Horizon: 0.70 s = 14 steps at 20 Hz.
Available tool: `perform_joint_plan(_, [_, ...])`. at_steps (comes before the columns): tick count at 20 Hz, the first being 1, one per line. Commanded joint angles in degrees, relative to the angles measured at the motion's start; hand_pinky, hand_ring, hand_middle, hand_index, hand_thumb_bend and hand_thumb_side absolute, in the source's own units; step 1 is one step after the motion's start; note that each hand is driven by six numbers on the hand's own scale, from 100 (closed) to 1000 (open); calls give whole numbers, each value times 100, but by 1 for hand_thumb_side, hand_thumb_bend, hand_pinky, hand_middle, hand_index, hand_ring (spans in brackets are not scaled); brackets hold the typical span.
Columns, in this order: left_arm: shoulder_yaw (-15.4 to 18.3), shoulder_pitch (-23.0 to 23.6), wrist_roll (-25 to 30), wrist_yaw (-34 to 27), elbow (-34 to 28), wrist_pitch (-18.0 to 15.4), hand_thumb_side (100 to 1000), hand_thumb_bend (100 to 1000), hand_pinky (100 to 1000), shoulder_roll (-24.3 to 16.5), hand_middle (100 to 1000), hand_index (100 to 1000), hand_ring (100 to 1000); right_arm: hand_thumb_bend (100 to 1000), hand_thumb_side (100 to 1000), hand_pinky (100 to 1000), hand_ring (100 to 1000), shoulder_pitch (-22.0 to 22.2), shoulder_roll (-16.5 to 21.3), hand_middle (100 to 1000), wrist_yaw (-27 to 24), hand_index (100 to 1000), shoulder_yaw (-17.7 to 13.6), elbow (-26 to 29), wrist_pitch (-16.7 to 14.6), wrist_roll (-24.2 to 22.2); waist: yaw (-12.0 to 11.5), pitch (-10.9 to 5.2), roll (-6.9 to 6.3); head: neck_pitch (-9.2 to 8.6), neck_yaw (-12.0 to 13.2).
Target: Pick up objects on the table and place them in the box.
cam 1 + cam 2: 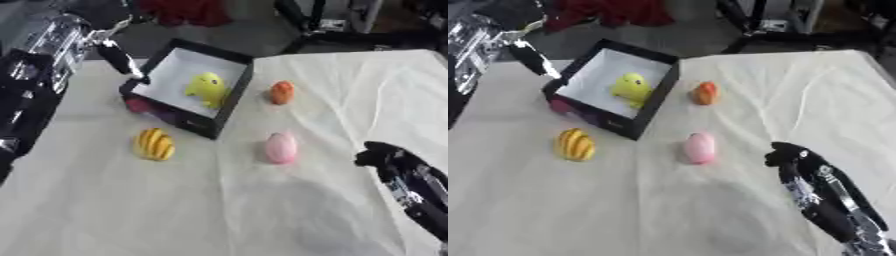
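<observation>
Pink egg-shaped object (281,147) lies left of the nearer right hand (791,154), whose finger state cannot be told.

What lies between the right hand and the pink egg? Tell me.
Only bare white cloth separates the right hand from the pink egg, seen best in the right eye view.

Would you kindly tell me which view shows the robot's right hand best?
The right eye view: the right hand sits further inside the picture, with more forearm visible. The left eye view shows the same hand nearer the right edge, its forearm cut off.
</observation>
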State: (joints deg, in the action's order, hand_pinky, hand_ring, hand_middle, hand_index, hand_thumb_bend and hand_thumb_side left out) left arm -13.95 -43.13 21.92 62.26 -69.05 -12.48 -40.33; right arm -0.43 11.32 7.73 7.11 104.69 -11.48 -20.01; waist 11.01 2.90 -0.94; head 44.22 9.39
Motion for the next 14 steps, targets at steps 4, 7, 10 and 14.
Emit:
perform_joint_plan(4, [-73, 331, 587, -622, -284, -533, 470, 818, 793, -487, 742, 868, 697, 100, 719, 867, 747, -48, 87, 707, 17, 863, -23, 69, -8, 18, 29, -137, -71, -10, -3])
perform_joint_plan(7, [-230, 460, 889, -923, -281, -598, 454, 800, 789, -515, 738, 864, 695, 100, 720, 867, 747, -54, 88, 707, 18, 862, -27, 70, -6, 22, 49, -132, -79, -10, 6])
perform_joint_plan(10, [-375, 556, 1195, -1229, -264, -576, 442, 785, 785, -501, 734, 860, 692, 100, 720, 867, 747, -61, 90, 707, 17, 863, -23, 68, -4, 21, 62, -131, -88, -10, 10])
perform_joint_plan(14, [-436, 602, 1595, -1630, -338, -429, 433, 763, 774, -425, 718, 847, 679, 100, 719, 867, 747, -62, 90, 707, 14, 863, -25, 71, -4, 23, 62, -134, -83, -10, 0])
